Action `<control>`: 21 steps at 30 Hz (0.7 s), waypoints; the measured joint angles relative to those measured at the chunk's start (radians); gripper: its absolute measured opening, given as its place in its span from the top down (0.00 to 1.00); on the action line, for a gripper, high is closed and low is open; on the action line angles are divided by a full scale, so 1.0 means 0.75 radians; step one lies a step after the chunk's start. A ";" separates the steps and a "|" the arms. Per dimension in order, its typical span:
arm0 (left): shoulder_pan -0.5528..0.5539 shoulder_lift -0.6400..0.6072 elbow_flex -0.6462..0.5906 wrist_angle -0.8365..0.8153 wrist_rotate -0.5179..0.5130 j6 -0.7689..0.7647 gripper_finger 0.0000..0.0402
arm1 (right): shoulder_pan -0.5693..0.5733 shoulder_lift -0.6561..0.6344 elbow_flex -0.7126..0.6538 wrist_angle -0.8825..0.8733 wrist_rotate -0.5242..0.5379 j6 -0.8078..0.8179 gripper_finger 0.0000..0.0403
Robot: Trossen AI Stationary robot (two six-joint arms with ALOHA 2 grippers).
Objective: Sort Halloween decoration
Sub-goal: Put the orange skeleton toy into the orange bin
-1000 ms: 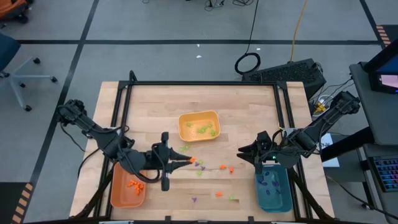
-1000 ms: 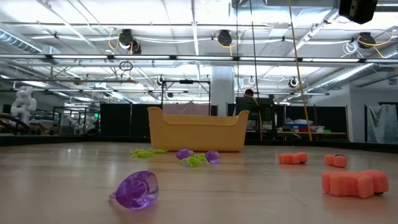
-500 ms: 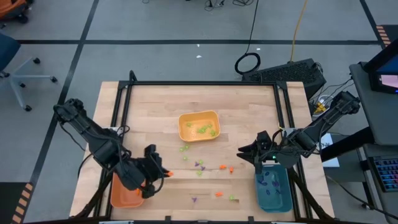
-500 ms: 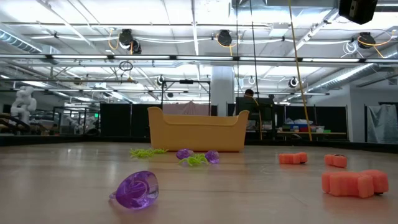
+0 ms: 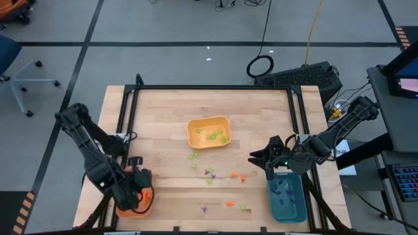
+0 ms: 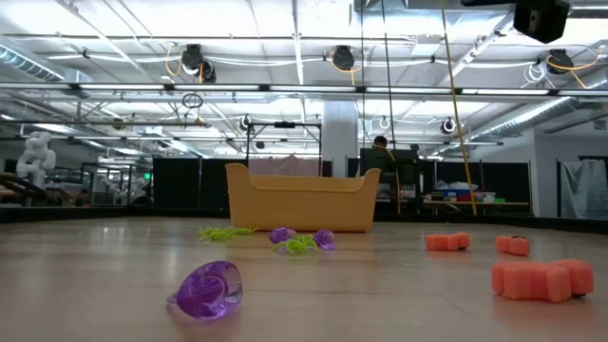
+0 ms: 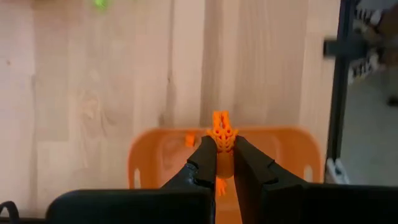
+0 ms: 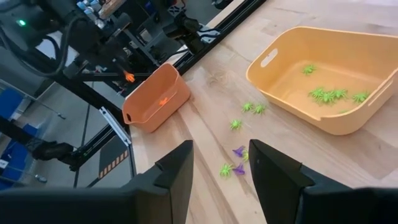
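Observation:
My left gripper point(image 5: 145, 193) hangs over the orange tray point(image 5: 124, 207) at the table's near left corner, pointing steeply down and shut on a small orange decoration piece point(image 7: 222, 132). More orange pieces lie in that tray point(image 7: 189, 140). Loose green, purple and orange pieces point(image 5: 210, 173) lie on the wood at mid-table. My right gripper point(image 5: 258, 159) is held open and empty in the air by the teal tray point(image 5: 288, 203), which holds purple pieces. My left gripper pinches the orange piece's lower part point(image 7: 222, 145) between its two fingertips. The rest of the piece sticks out past them. The fingers come from above, pointing down into the orange tray. The piece is lifted clear, above the tray's floor.
A yellow tray point(image 5: 192, 134) with green pieces stands at mid-table, toward the far side. The low view shows a purple ring point(image 6: 209, 288) and orange pieces point(image 6: 541, 278) on the near part of the table. Black frame rails point(image 5: 130, 111) run along the table's edges.
My left gripper has swung from mid-table toward the near left corner, over the orange tray. It has dropped lower and tipped from nearly level to pointing steeply down. It has stayed shut on the orange piece, carrying it along.

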 joint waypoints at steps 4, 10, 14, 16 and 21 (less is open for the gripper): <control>-0.064 0.000 -0.095 0.053 0.053 -0.007 0.93 | 0.000 0.000 0.000 -0.002 -0.001 0.004 0.65; -0.118 0.001 -0.271 0.160 0.116 -0.147 0.93 | 0.000 0.000 0.000 -0.003 -0.001 0.004 0.65; -0.128 0.001 -0.371 0.246 0.118 -0.207 0.93 | 0.000 0.000 0.000 -0.003 -0.001 0.001 0.65; -0.128 0.001 -0.419 0.305 0.136 -0.208 0.93 | 0.000 0.000 0.000 -0.003 -0.001 0.001 0.65; -0.127 0.001 -0.499 0.398 0.168 -0.253 0.81 | 0.000 0.000 0.000 -0.003 -0.003 0.004 0.65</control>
